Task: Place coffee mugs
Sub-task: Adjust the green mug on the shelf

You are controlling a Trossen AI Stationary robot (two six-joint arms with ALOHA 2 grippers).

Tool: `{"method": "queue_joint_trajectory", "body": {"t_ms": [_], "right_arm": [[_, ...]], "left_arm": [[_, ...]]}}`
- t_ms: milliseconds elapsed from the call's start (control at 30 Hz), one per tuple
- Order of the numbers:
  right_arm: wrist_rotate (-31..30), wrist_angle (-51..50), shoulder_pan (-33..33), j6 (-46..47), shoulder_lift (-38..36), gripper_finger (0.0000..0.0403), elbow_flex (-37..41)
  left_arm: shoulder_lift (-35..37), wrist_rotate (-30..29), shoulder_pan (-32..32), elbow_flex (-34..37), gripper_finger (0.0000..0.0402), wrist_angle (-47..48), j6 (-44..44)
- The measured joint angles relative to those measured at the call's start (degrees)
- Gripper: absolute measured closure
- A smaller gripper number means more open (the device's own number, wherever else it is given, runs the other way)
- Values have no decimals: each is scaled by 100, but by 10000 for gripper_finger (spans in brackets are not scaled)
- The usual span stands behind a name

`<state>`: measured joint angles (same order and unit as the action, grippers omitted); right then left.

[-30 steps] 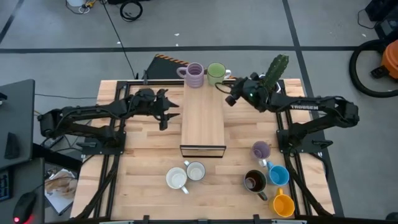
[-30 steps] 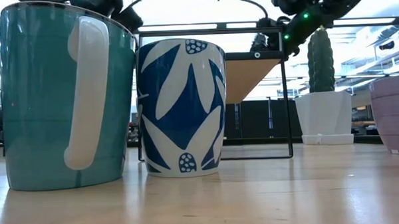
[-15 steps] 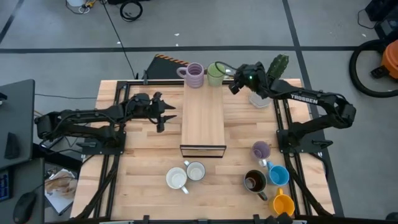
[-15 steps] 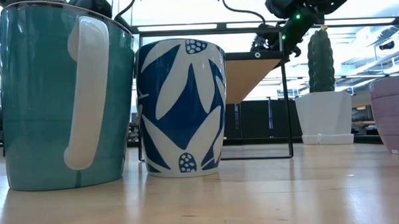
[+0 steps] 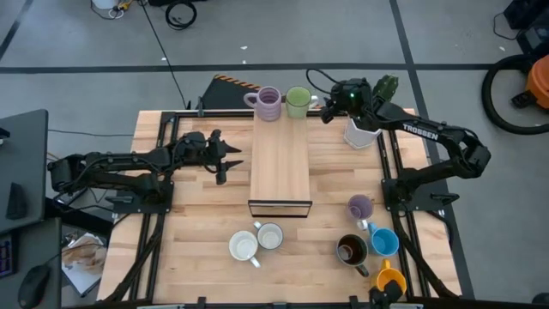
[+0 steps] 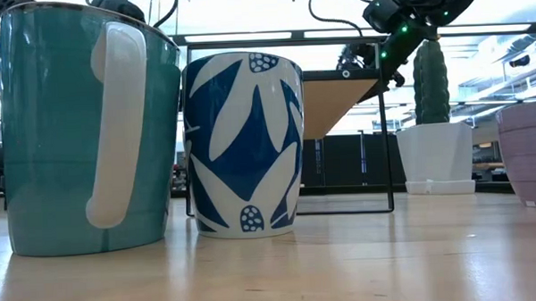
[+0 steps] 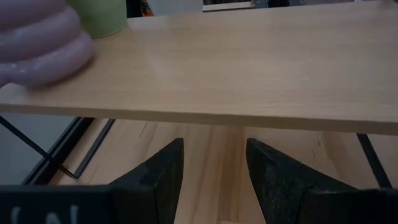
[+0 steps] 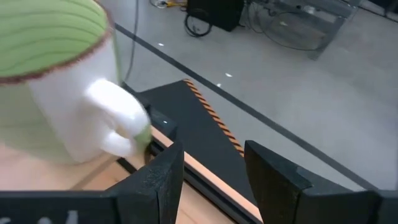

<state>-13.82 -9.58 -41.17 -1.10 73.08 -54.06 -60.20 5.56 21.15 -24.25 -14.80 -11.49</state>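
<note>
A light green mug (image 5: 298, 100) and a lilac mug (image 5: 268, 104) stand on the far end of a wooden riser (image 5: 279, 167). My right gripper (image 5: 325, 110) is open just right of the green mug's white handle (image 8: 117, 123), fingers clear of it (image 8: 211, 180). My left gripper (image 5: 225, 157) is open at the riser's left side, its fingers (image 7: 211, 174) level with the space under the top board. On the table's near part stand two white-lined mugs (image 5: 244, 246) (image 5: 270, 235), a lilac (image 5: 359, 206), a dark brown (image 5: 351, 250), a blue (image 5: 384, 242) and an orange mug (image 5: 390, 281).
A white angular pot with a green cactus (image 5: 364, 129) stands right of the riser, under my right arm. In the low view the two near mugs show as teal (image 6: 80, 130) and blue-and-white (image 6: 245, 142). Bare wood lies between the riser and the near mugs.
My right gripper has moved toward the table's far edge, from beside the riser's right side to a place next to the green mug's handle. My left gripper has moved down a little. No mug has moved.
</note>
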Motion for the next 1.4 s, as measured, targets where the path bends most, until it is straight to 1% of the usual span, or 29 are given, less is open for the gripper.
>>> {"method": "queue_joint_trajectory", "body": {"t_ms": [400, 533, 667, 1000, 1133, 1233, 1333, 1400], "right_arm": [[6, 261, 21, -169, 30, 228, 0], [172, 349, 26, -198, 240, 228, 0], [194, 421, 26, -206, 450, 228, 0], [422, 526, 119, -148, 470, 228, 0], [224, 475, 190, -151, 438, 228, 0], [45, 382, 295, -151, 251, 228, 2], [-160, 21, 497, -159, -38, 228, -49], [-190, -334, 694, -147, -203, 228, -153]], "left_arm": [[0, 2, 0, 0, 221, -110, 36], [0, 2, 0, 0, 221, -110, 38], [0, 2, -2, 0, 221, -110, 38], [-2, 2, -1, 0, 221, -108, 38], [-2, 2, -2, 0, 221, -112, 55], [-2, 4, 0, 0, 221, -112, 132], [-2, 73, -15, 0, 221, -112, 188], [-2, 152, -15, 0, 221, -112, 218]]}}
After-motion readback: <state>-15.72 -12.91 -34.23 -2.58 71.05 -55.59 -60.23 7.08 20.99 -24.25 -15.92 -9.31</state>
